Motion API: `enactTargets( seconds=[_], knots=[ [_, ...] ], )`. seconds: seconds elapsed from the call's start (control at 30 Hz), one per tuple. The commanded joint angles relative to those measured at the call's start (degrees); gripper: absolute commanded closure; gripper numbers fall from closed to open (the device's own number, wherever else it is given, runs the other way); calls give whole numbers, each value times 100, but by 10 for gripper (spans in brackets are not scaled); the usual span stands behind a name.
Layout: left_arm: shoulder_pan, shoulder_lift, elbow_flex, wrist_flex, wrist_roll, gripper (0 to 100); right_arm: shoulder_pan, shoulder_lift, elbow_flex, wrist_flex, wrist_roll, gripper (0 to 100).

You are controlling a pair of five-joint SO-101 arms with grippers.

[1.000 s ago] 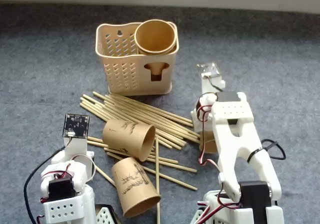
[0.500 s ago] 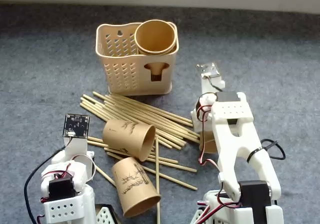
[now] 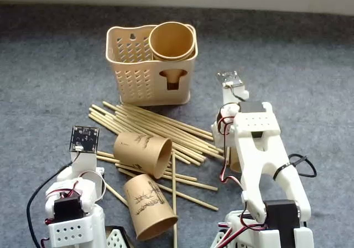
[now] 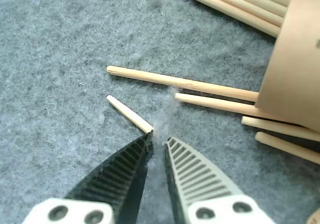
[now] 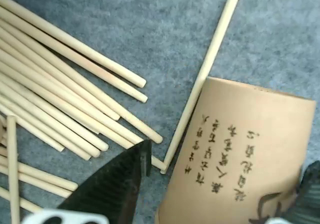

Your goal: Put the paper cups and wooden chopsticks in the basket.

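Observation:
A beige perforated basket [image 3: 138,82] stands at the back with a stack of paper cups [image 3: 171,40] upright inside it. Two more paper cups [image 3: 141,151] [image 3: 148,206] lie on their sides among scattered wooden chopsticks [image 3: 160,129]. My right gripper [image 5: 227,164] is open and straddles another lying paper cup [image 5: 240,169], which peeks out under the right arm [image 3: 233,160]; a small gap shows beside the black finger [image 5: 132,171]. My left gripper [image 4: 159,141] is shut and empty, low over the carpet, with a chopstick tip [image 4: 129,114] just ahead and a cup [image 4: 295,74] beside it.
Everything sits on grey carpet [image 3: 50,76]. The left arm [image 3: 74,203] stays at the near left and the right arm [image 3: 260,159] at the near right. A single chopstick [image 5: 210,69] runs along the cup between the right fingers, next to the chopstick pile [image 5: 60,84].
The right arm has shifted very slightly over its cup. The left arm, the basket, the loose cups and the chopsticks stay where they were.

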Motion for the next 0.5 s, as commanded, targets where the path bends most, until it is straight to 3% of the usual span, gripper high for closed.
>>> enactTargets(
  seconds=[0.0,0.3,0.47],
  knots=[
    [-40,-22,110,26,-9,947,-57,-92,-312,251,-26,570],
    [-40,-22,110,26,-9,947,-119,-92,-1253,1622,0,570],
    [-40,-22,110,26,-9,947,-119,-92,-1297,2044,510,570]
  ],
)
